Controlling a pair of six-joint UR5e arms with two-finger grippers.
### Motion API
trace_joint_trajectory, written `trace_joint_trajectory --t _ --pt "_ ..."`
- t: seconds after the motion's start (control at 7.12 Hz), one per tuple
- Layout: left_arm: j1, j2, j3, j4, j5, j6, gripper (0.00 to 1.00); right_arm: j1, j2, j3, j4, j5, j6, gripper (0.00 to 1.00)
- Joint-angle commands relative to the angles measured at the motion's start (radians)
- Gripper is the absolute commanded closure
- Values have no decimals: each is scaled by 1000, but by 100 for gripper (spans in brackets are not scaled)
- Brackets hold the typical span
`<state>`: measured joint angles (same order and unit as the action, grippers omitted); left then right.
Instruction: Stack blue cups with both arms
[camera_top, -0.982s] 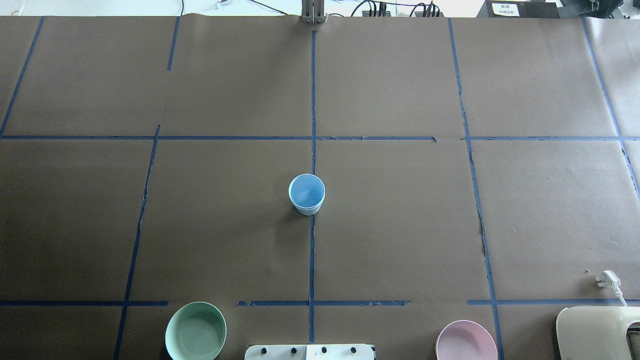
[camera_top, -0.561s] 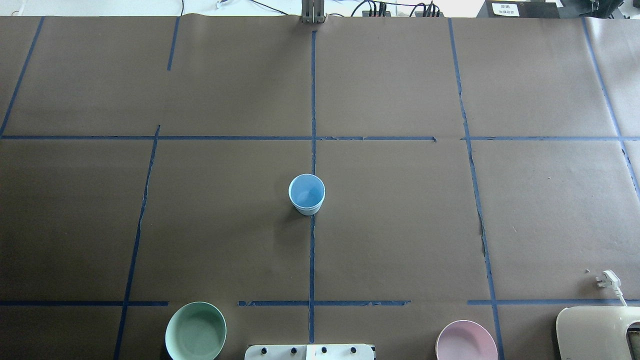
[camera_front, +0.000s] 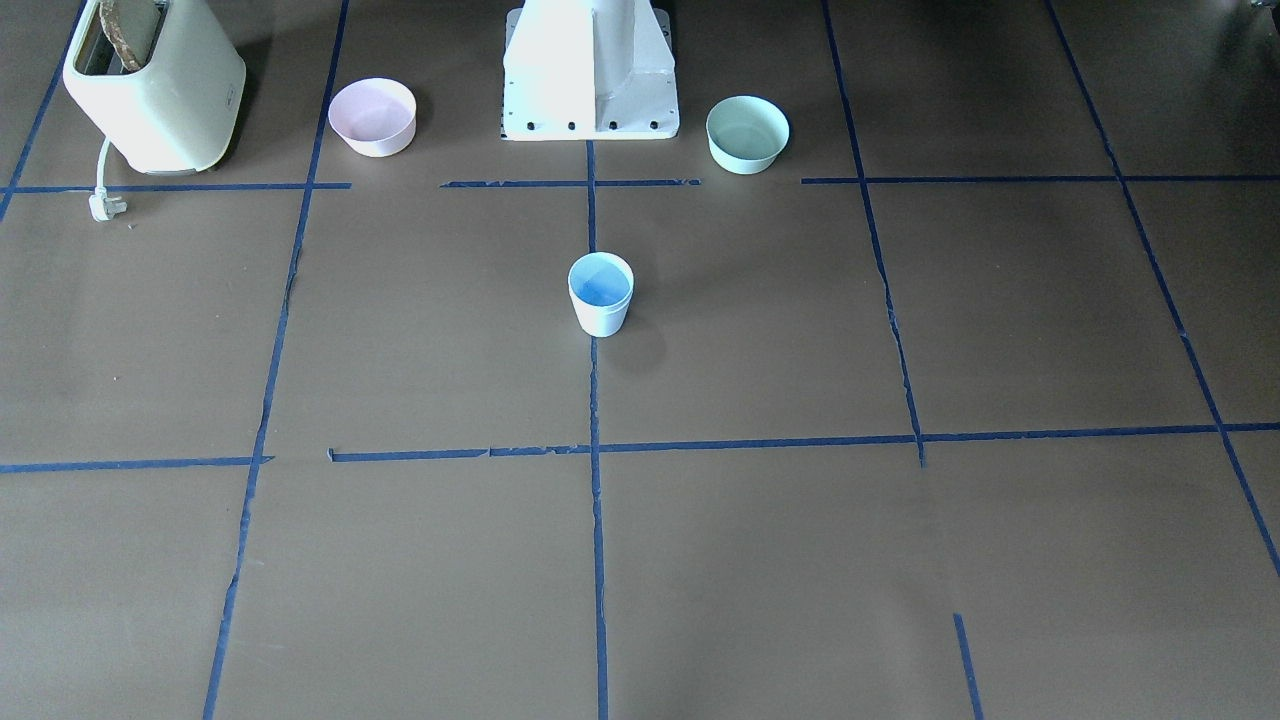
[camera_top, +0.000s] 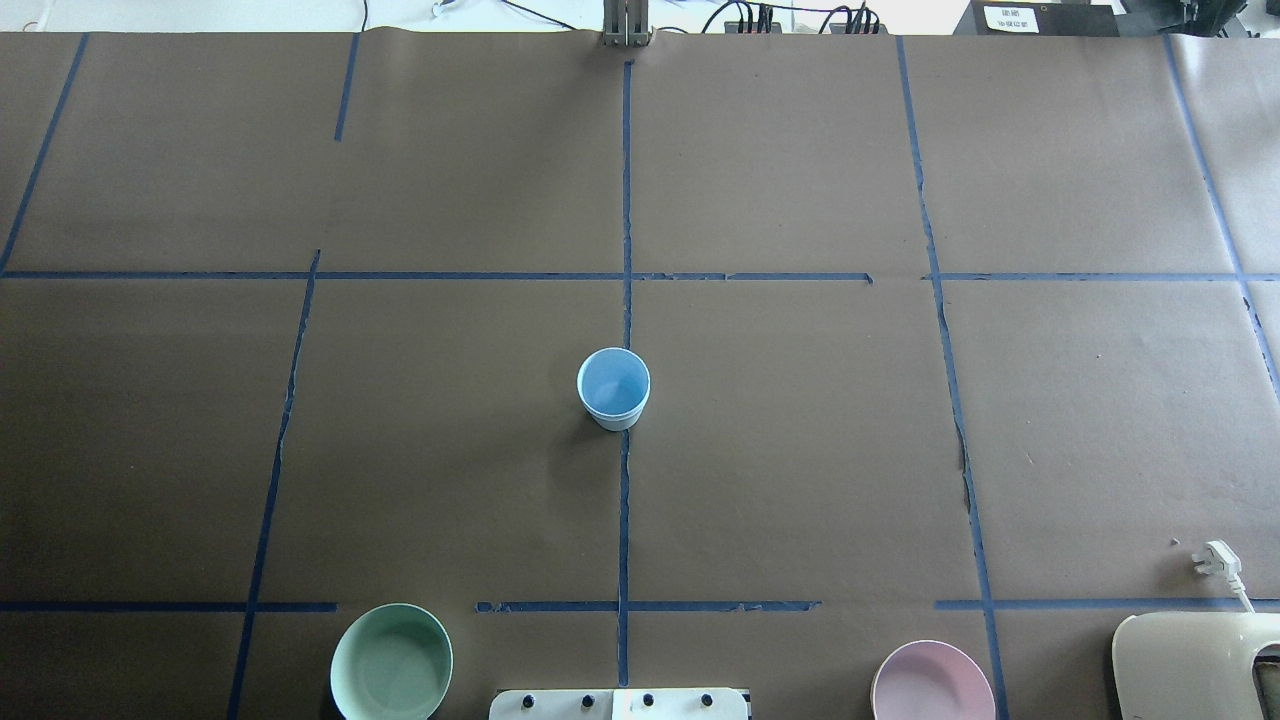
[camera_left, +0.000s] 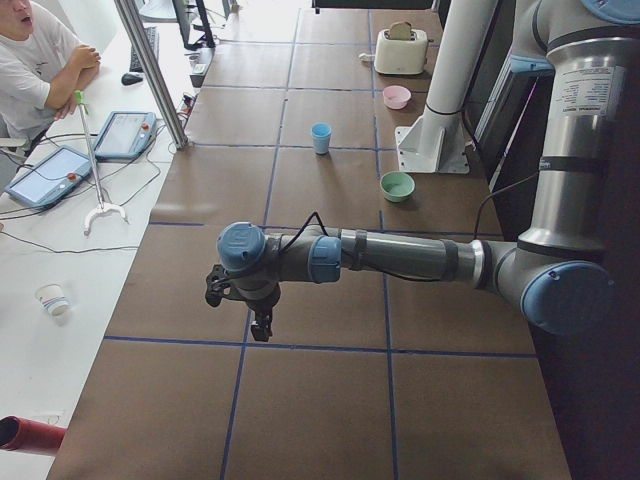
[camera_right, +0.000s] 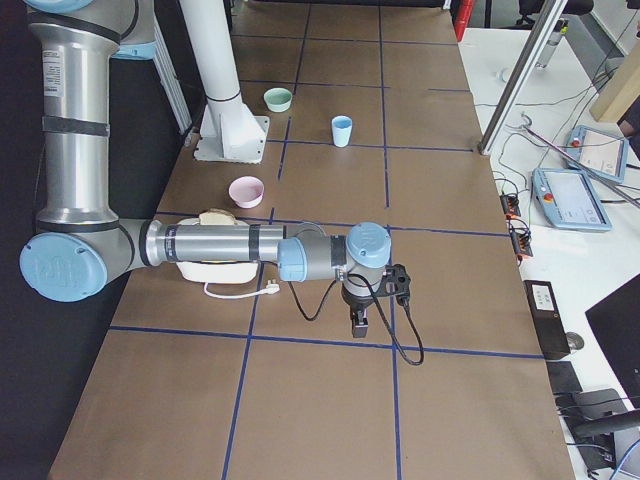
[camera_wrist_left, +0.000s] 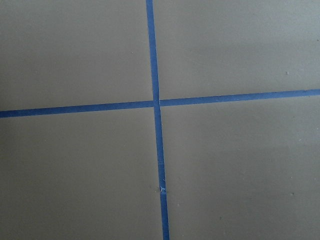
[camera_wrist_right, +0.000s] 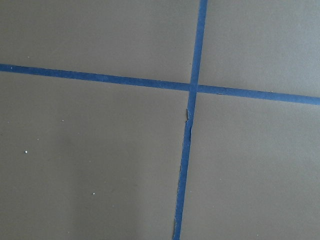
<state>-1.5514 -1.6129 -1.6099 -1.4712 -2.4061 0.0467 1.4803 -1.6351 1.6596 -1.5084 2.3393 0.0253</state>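
Observation:
One pale blue cup (camera_top: 613, 388) stands upright on the table's centre tape line; it also shows in the front view (camera_front: 600, 293) and both side views (camera_left: 320, 137) (camera_right: 342, 131). I see a single cup shape only; I cannot tell whether a second one sits nested inside it. My left gripper (camera_left: 262, 325) hangs over the table far out to the left, well away from the cup. My right gripper (camera_right: 360, 325) hangs far out to the right. Both show only in the side views, so I cannot tell if they are open or shut. The wrist views show only brown paper and blue tape.
A mint-green bowl (camera_top: 391, 662) and a pink bowl (camera_top: 932, 685) sit near the white pedestal (camera_front: 590, 70). A cream toaster (camera_front: 150, 85) with its loose plug (camera_top: 1215, 558) stands at the robot's right. A person (camera_left: 40, 60) sits beyond the table's far edge.

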Motion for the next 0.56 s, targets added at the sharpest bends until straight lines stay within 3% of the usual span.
trace_joint_trajectory --t 0.0,0.42 --pt "1 24 2 -3 18 2 0 0 0 -3 2 2 -1 0" --pt "-4 48 -30 -8 15 4 0 -3 11 -14 0 3 5 0"
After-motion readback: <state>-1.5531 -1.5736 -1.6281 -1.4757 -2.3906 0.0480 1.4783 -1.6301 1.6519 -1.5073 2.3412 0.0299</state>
